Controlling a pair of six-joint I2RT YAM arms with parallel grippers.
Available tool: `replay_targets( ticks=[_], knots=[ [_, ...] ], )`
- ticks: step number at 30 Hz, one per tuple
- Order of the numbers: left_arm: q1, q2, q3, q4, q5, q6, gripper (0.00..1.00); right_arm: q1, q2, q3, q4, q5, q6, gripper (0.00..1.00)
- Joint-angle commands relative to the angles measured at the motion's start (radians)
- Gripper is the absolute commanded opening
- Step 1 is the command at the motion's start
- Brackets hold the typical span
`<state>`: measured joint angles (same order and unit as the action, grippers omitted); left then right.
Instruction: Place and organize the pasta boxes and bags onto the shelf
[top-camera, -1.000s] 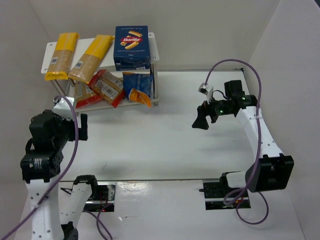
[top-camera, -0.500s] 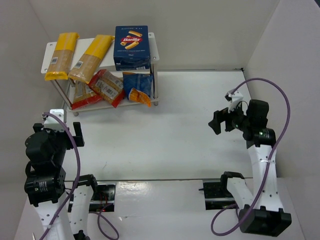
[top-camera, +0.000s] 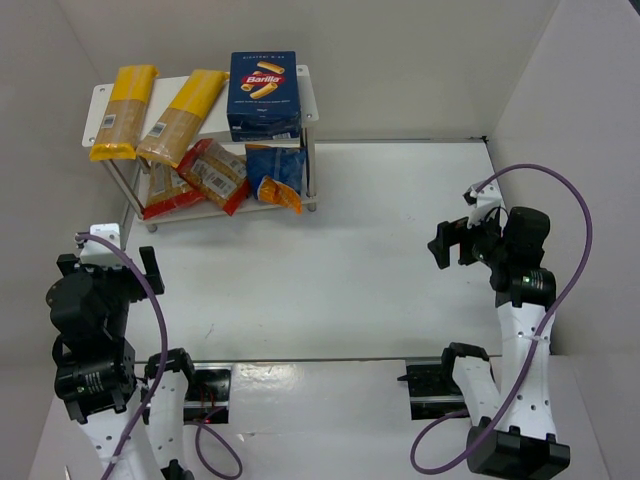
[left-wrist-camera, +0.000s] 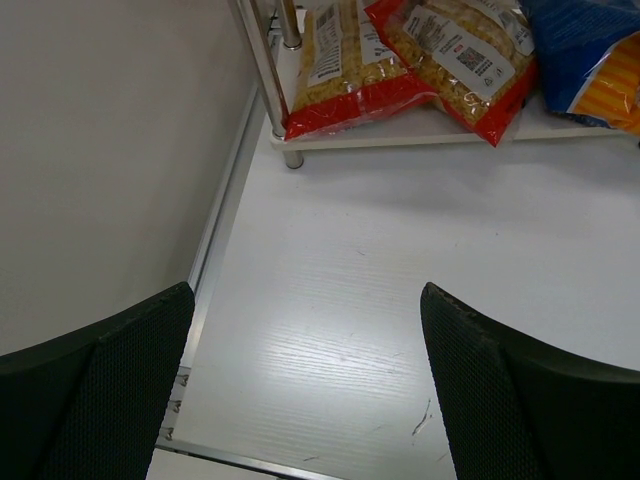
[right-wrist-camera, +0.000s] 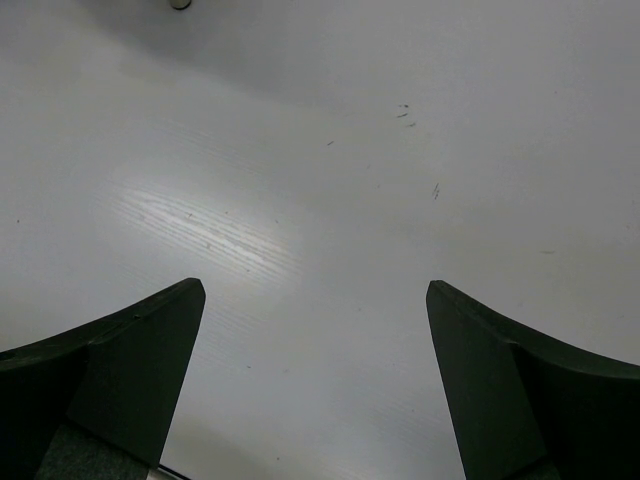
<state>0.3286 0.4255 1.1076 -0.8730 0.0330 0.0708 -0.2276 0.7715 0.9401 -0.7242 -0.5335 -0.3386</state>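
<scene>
Barilla box and two spaghetti bags are resting on the shelf top, red-orange bags and blue bag lying below. The left gripper and right gripper are hanging spread wide, empty, well apart from it. Only tidying seems remaining: I'd be nudging overhanging bags inward gently.

The table is finished in white laminate with a faint wood grain and a soft sheen. The shelf is built of smooth white boards on polished metal legs. The red-orange bags are glossy, crinkled plastic; the dark blue Barilla box is matt card. The fingers of the left gripper are faced with matt black, finely dimpled padding.
</scene>
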Motion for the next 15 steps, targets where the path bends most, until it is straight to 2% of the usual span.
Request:
replay_targets(
  ticks=[1, 15],
  knots=[
    [0.017, -0.008, 0.003, 0.042, 0.030, -0.011, 0.99, -0.006, -0.017, -0.001, 0.040, 0.001, -0.008, 1.00],
    [0.036, -0.017, 0.003, 0.042, 0.042, -0.011, 0.99, -0.006, -0.078, -0.001, 0.049, 0.030, 0.003, 1.00]
  ],
)
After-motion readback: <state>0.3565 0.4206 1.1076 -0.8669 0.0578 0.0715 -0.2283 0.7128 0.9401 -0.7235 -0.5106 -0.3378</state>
